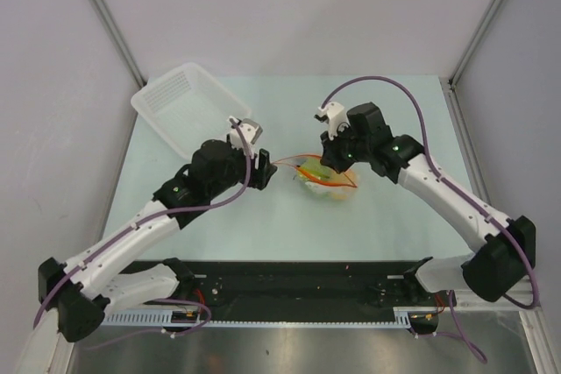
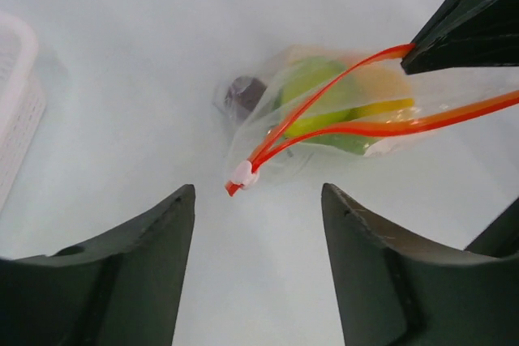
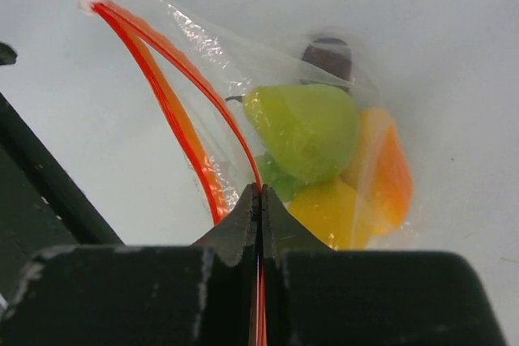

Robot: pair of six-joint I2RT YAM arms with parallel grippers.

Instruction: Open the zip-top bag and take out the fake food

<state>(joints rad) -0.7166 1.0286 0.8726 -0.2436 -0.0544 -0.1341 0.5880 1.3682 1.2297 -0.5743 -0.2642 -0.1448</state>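
**Zip-top bag of fake food, mid-bench, held by one strip**

Top view: zip-top bag (image 1: 326,178) at the centre of the bench (image 1: 394,216) between both arms, with bench surface showing all round it. White basket (image 1: 180,102) at the far-left corner, well apart.

Left wrist: left jaws spread, gripping nothing; white slider (image 2: 242,174) just ahead of the gap.

Right wrist: right jaws pressed together on one red strip (image 3: 174,79), bag mouth gaping. Contents: green pear (image 3: 304,127), yellow piece (image 3: 328,212), orange piece (image 3: 385,172), dark round piece (image 3: 327,58).

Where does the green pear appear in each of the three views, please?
Top external: pear mid-picture, inside the bag.
Left wrist: pear upper middle, behind the strip.
Right wrist: pear at centre.
Shared landmark: the red zip strip.
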